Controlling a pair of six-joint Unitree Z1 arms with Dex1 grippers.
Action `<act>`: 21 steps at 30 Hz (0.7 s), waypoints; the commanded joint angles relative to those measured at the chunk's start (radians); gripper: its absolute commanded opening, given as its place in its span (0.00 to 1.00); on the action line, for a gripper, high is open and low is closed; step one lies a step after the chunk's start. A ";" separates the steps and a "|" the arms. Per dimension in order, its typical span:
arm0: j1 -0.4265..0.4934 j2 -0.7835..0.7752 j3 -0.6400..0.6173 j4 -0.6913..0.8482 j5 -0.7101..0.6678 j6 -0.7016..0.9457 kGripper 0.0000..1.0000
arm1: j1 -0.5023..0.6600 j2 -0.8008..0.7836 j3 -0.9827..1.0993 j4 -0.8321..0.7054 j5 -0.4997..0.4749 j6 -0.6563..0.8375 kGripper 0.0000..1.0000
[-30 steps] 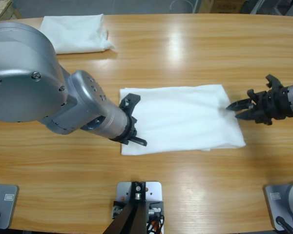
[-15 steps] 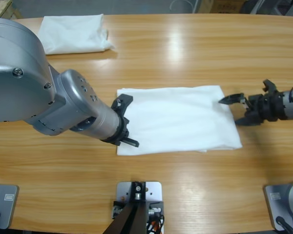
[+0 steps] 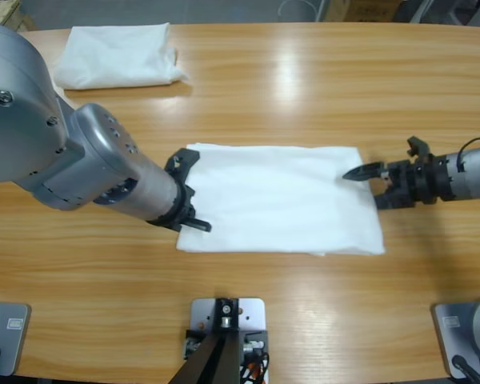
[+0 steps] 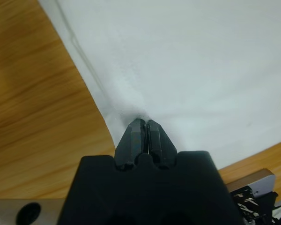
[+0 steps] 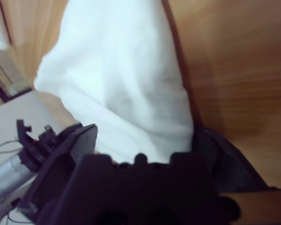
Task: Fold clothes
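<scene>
Two robot arms work a plain white cotton T-shirt, already folded into a flat rectangle [image 3: 282, 198], at the middle of the long wooden bench [image 3: 304, 88]. The left hand [image 3: 186, 192] sits at the cloth's left edge, its black jaws clenched together on a pinch of fabric, as the left wrist view shows [image 4: 145, 136]. The right hand [image 3: 374, 182] stands at the opposite short edge with its jaws spread apart, the cloth's end lying between them in the right wrist view [image 5: 140, 140]; it has not closed on anything.

The step in hand looks like a late one: the shirt is down to a rectangle, and the two hands are placed at its ends, either to make a last fold end over end or to drag the bundle flat. The next move would call for the right hand to close on its edge before any lift, so both ends rise together.

A second white bundle of folded cotton [image 3: 116, 54] rests near the far left corner of the bench, well apart from the work. Bare wood lies open on the far side of the shirt and to its right. The shirt's near edge is closer to the bench's front, with less room there.
</scene>
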 commanded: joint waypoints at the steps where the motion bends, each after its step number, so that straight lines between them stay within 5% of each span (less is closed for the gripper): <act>1: 0.062 -0.030 0.056 0.019 0.027 0.027 0.00 | 0.087 0.022 0.063 -0.029 0.034 0.005 0.81; 4: 0.062 -0.025 0.052 0.019 0.026 0.030 0.00 | 0.107 0.032 0.073 -0.053 0.028 0.023 0.77; 7: 0.062 -0.031 0.053 0.019 0.027 0.030 0.00 | 0.110 0.056 0.076 -0.082 0.012 0.025 0.40; 9: 0.062 -0.039 0.061 0.019 0.027 0.032 0.00 | 0.118 0.065 0.079 -0.099 0.002 0.025 0.31; 11: 0.062 -0.046 0.063 0.018 0.029 0.033 0.00 | 0.126 0.064 0.081 -0.108 -0.013 0.025 0.11; 14: 0.062 -0.072 0.065 0.001 0.028 0.033 0.01 | 0.127 0.064 0.087 -0.128 -0.015 0.018 0.01; 17: 0.062 -0.117 0.063 -0.019 0.050 0.032 0.34 | 0.127 0.047 0.091 -0.131 -0.035 -0.005 0.00; 21: 0.062 -0.140 0.064 -0.040 0.066 0.033 0.42 | 0.127 0.034 0.104 -0.152 -0.053 -0.020 0.00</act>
